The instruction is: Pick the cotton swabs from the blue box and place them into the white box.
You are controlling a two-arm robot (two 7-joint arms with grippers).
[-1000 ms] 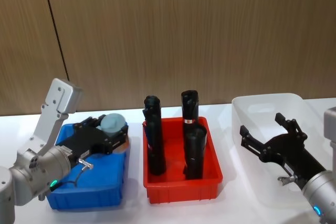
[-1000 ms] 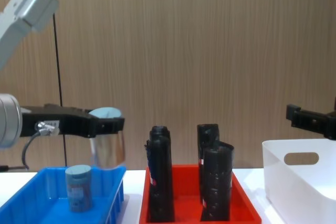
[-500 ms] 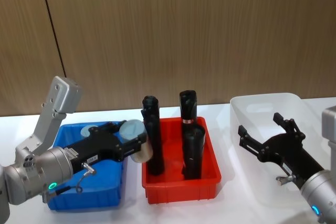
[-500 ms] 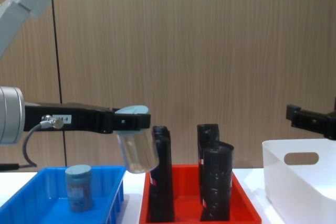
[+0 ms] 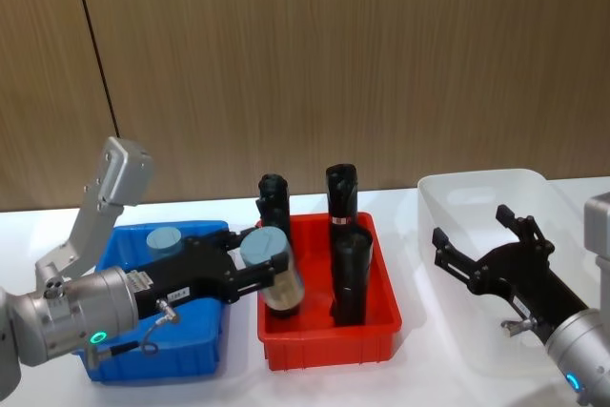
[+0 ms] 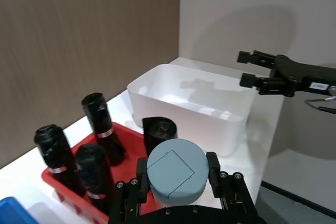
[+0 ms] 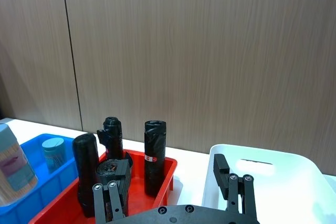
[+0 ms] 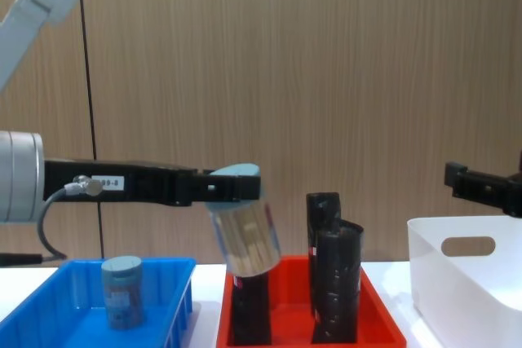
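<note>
Wood panelling behind, one jar of cotton swabs [image 8: 245, 238], likely light, stiff and slick, hangs tilted above the red tray [image 5: 329, 345], clamped near its lid by the left gripper [image 5: 257, 259]; right gripper [image 5: 474, 226] hovers spread over the white box [image 5: 477, 186]

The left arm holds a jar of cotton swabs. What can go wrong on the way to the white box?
1. The cotton swab jar hangs tilted in the left gripper, above the red tray; it may slip out.
2. Its bottom is lower than the tops of the black rolls; moving sideways could knock them.
3. The right gripper hovers open over the white box, possibly in the way.
</note>
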